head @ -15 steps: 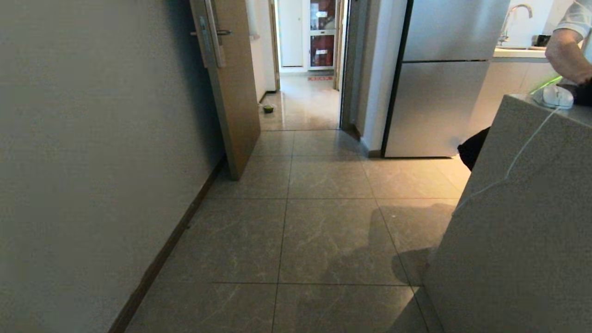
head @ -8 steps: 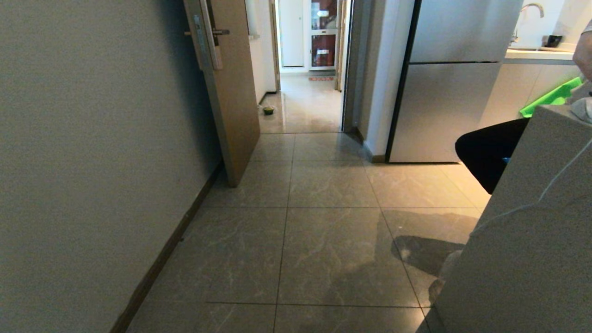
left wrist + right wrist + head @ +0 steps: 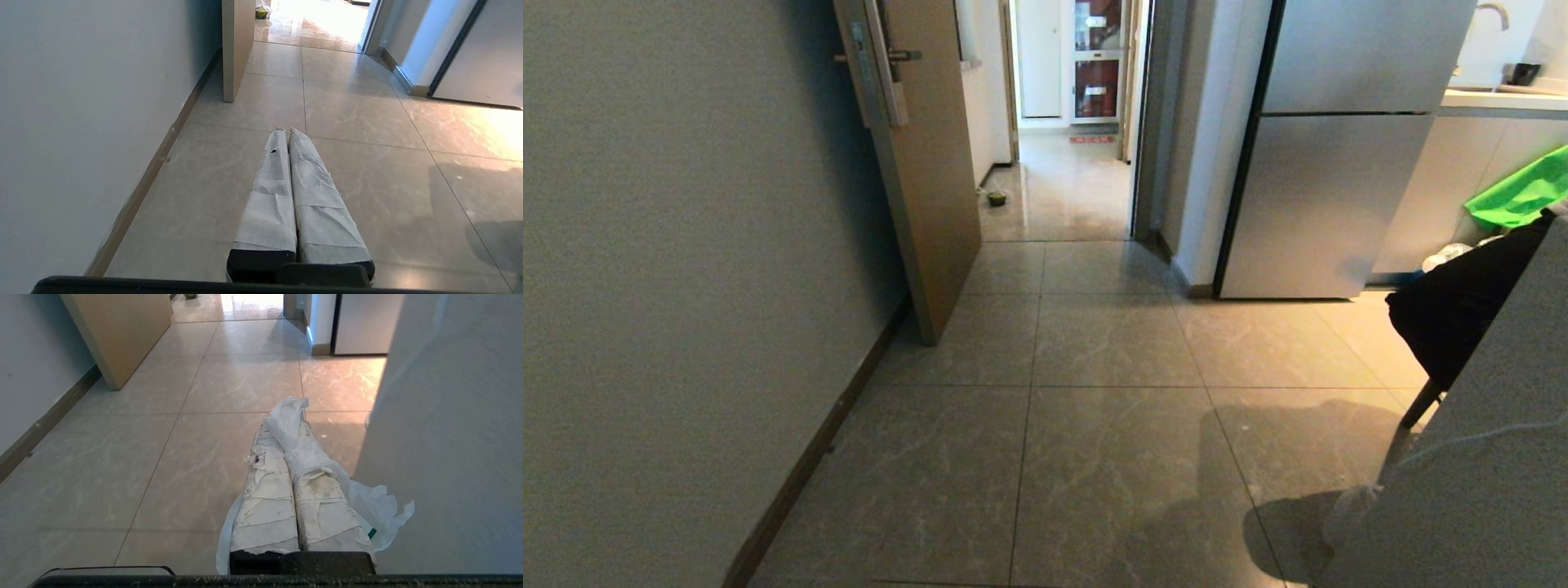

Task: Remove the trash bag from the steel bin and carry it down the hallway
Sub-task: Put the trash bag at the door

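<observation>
Wall (image 3: 670, 245) on the left, then the open door (image 3: 931, 180), then the hallway (image 3: 1054, 180) beyond it. The left gripper (image 3: 284, 131) is closed on nothing. The right gripper (image 3: 282, 428) is clamped on the bag (image 3: 298, 449) — film trails over its fingers. To carry well, steer midway between door and counter (image 3: 1486, 457) — grip tight, bag clear of the counter.
</observation>
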You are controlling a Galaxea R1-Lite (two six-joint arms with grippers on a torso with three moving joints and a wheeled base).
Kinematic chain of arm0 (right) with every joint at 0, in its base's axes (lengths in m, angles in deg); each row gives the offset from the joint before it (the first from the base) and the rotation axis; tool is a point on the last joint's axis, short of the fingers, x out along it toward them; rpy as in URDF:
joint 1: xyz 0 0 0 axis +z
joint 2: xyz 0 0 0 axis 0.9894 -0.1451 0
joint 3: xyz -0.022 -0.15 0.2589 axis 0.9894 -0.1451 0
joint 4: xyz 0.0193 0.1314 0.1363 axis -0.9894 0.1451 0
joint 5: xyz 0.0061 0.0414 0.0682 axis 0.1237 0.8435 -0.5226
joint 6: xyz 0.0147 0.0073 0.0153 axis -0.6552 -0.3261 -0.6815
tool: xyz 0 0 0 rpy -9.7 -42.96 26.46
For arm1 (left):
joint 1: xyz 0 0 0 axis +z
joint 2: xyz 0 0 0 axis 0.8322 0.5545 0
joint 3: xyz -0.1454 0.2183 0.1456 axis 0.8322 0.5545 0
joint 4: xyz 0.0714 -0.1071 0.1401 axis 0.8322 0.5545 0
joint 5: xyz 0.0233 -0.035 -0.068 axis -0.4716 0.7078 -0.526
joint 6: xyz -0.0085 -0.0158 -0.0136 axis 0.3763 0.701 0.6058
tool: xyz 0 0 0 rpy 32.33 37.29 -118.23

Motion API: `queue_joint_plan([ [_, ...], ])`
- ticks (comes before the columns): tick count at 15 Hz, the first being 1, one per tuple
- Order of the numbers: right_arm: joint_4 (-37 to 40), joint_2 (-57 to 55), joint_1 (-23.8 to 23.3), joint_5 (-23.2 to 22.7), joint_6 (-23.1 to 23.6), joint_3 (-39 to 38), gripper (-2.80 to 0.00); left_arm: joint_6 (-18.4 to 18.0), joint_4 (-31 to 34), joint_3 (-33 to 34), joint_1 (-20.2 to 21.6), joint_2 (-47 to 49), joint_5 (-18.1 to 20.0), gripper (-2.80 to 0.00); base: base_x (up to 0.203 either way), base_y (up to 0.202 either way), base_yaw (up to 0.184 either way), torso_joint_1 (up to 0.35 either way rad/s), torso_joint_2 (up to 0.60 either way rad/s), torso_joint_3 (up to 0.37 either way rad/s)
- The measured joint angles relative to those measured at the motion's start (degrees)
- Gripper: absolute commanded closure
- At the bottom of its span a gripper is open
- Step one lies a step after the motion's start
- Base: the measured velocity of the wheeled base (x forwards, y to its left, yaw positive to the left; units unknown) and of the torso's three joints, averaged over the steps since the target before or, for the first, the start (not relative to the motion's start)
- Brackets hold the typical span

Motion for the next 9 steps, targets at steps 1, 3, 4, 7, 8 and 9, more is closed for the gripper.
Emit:
queue_joint_plan([
  [1,0.0,0.0,0.0,0.0,0.0,0.0,0.0,0.1,0.0,0.0,0.0,0.0,0.0,0.0,0.19,0.0,0.003,0.001,0.0,0.002],
  [3,0.0,0.0,0.0,0.0,0.0,0.0,0.0,0.0,0.0,0.0,0.0,0.0,0.0,0.0,0.192,0.0,0.001,0.0,0.0,0.006],
  [4,0.0,0.0,0.0,0.0,0.0,0.0,0.0,0.0,0.0,0.0,0.0,0.0,0.0,0.0,0.187,0.0,0.0,0.002,0.0,0.006],
  [7,0.0,0.0,0.0,0.0,0.0,0.0,0.0,0.0,0.0,0.0,0.0,0.0,0.0,0.0,0.19,0.0,0.002,0.004,0.0,0.005],
  [8,0.0,0.0,0.0,0.0,0.0,0.0,0.0,0.0,0.0,0.0,0.0,0.0,0.0,0.0,0.183,0.0,-0.002,0.005,0.0,0.006],
  [9,0.0,0.0,0.0,0.0,0.0,0.0,0.0,0.0,0.0,0.0,0.0,0.0,0.0,0.0,0.198,0.0,0.009,0.005,0.0,0.0],
])
